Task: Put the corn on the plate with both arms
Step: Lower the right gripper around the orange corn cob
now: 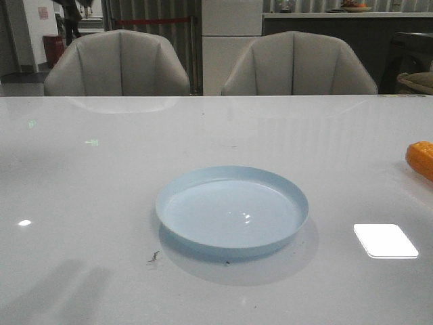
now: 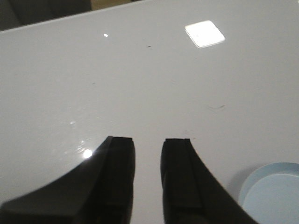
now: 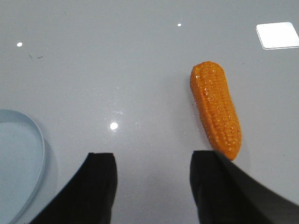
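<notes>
The corn cob (image 3: 216,108) lies on the table just beside the right gripper (image 3: 152,179), whose fingers are spread, gripping nothing.

Dim, slightly grainy indoor light from overhead. The glossy white table (image 1: 101,203) mirrors a bright rectangular lamp glare at lower right of the front view, plus small pinpoint highlights. A soft shadow lies under the plate (image 1: 231,211). Both wrist views are soft and dark along the bottom.

The left tool (image 2: 148,145), fingers slightly parted and empty, hangs above the white table (image 2: 140,79) near the plate (image 2: 275,191).
</notes>
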You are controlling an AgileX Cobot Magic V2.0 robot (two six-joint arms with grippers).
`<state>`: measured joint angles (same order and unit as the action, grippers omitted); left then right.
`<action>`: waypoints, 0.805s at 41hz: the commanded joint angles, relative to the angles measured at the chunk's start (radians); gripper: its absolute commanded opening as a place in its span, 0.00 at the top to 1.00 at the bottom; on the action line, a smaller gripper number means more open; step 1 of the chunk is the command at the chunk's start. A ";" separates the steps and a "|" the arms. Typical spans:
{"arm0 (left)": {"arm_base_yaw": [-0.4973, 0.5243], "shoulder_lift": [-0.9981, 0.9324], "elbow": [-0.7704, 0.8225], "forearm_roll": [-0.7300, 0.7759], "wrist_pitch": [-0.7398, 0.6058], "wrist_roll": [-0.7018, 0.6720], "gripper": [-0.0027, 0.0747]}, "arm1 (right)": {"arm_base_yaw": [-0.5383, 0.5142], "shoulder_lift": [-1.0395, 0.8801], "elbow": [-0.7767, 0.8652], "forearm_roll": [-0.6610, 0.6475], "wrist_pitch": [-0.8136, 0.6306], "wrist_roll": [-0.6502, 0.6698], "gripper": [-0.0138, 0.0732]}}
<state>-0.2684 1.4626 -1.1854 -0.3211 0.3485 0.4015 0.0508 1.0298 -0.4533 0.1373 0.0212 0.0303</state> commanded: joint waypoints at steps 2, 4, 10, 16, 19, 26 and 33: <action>0.045 -0.202 0.222 -0.015 -0.263 0.000 0.64 | -0.002 -0.009 -0.033 0.001 -0.031 -0.007 0.30; 0.061 -0.268 0.324 -0.022 -0.332 -0.002 0.64 | -0.002 -0.009 -0.037 0.000 -0.021 -0.007 0.30; 0.087 -0.447 0.556 -0.040 -0.471 -0.005 0.64 | -0.004 0.002 -0.108 -0.025 0.013 -0.008 0.30; 0.087 -0.603 0.679 -0.040 -0.488 -0.005 0.64 | -0.043 0.092 -0.287 -0.082 0.163 -0.008 0.30; 0.087 -0.659 0.712 -0.040 -0.486 -0.005 0.64 | -0.084 0.165 -0.384 -0.098 0.242 -0.008 0.30; 0.087 -0.752 0.746 -0.040 -0.485 -0.005 0.64 | -0.156 0.330 -0.599 -0.101 0.358 -0.008 0.30; 0.087 -0.764 0.746 -0.040 -0.485 -0.005 0.64 | -0.167 0.503 -0.794 -0.137 0.553 -0.008 0.30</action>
<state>-0.1829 0.7058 -0.4132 -0.3520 -0.0493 0.4032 -0.1090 1.4906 -1.1332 0.0278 0.5212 0.0303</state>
